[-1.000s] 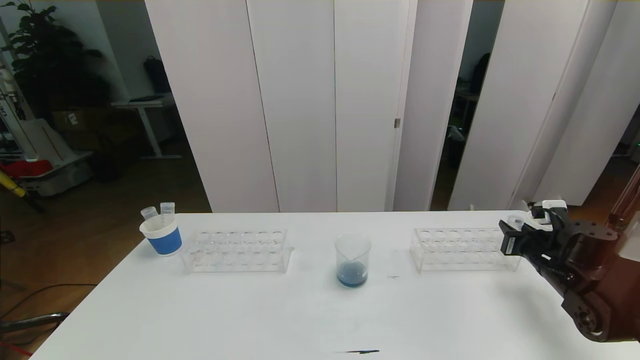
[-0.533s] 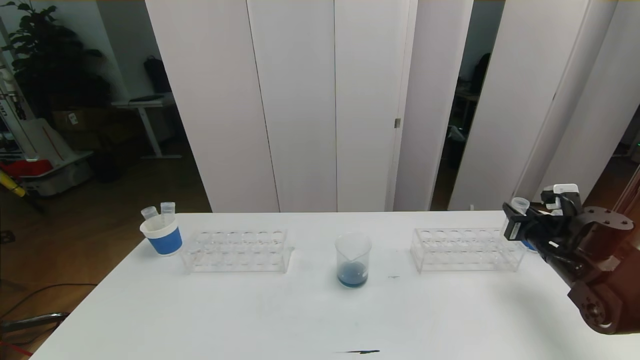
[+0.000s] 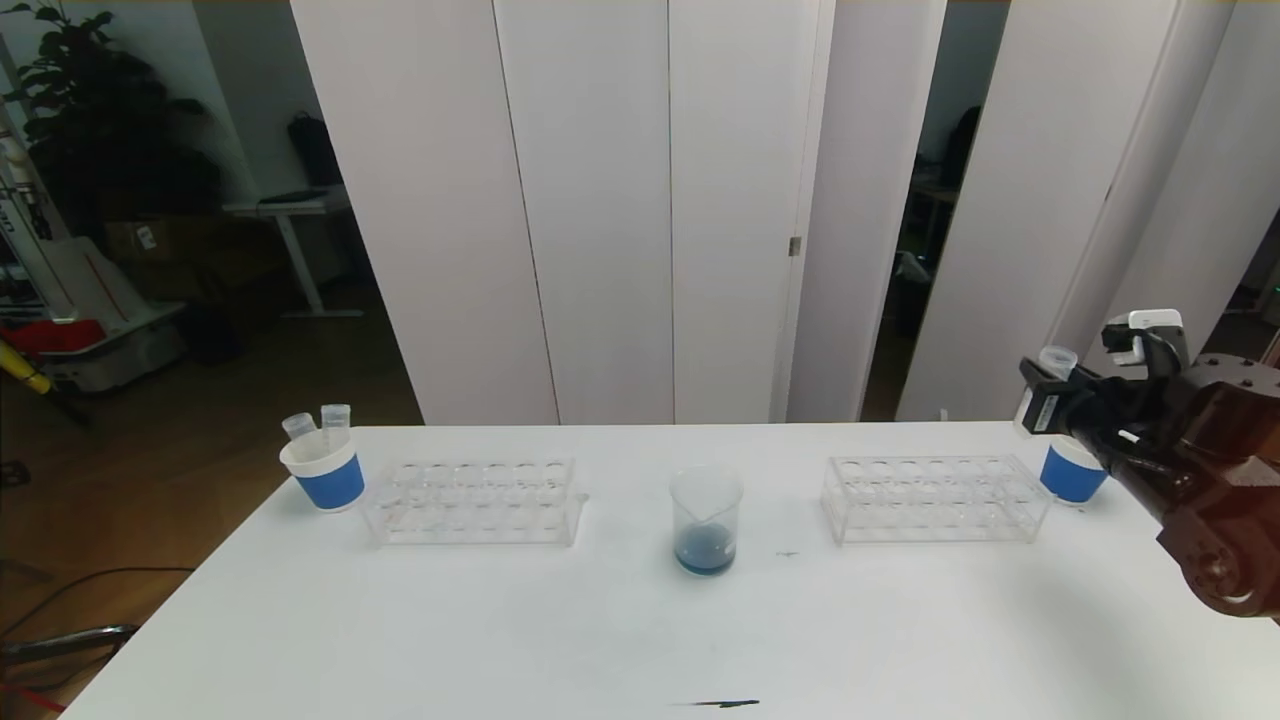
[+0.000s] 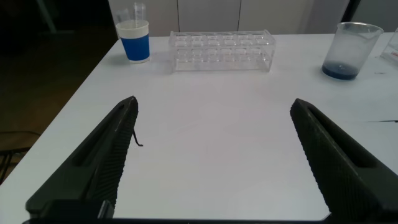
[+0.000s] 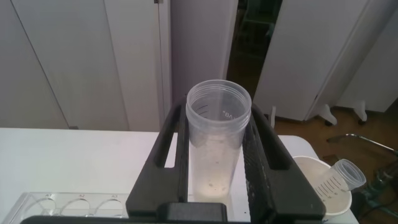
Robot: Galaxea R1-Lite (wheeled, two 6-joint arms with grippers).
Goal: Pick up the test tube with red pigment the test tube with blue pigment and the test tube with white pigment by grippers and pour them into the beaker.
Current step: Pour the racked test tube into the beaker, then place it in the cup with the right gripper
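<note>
My right gripper (image 3: 1050, 400) hangs above the table's far right corner, shut on the test tube with white pigment (image 5: 217, 143). The tube stands upright between the jaws, with pale cream liquid at its bottom and its open rim (image 3: 1057, 358) above the fingers. The beaker (image 3: 706, 520) stands at the table's middle with dark blue liquid in its bottom. In the left wrist view my left gripper (image 4: 211, 102) is open low over bare table near the front left, with nothing between its fingers. No tube with red or blue pigment shows.
A blue-banded paper cup (image 3: 1072, 473) sits below the right gripper and holds another clear tube (image 5: 345, 177). Two clear racks (image 3: 472, 500) (image 3: 930, 497) flank the beaker. A second blue-banded cup (image 3: 324, 473) at the far left holds two tubes.
The right gripper has risen with the tube, up and slightly to the right, and the cup beneath it now shows. The left gripper has not changed.
</note>
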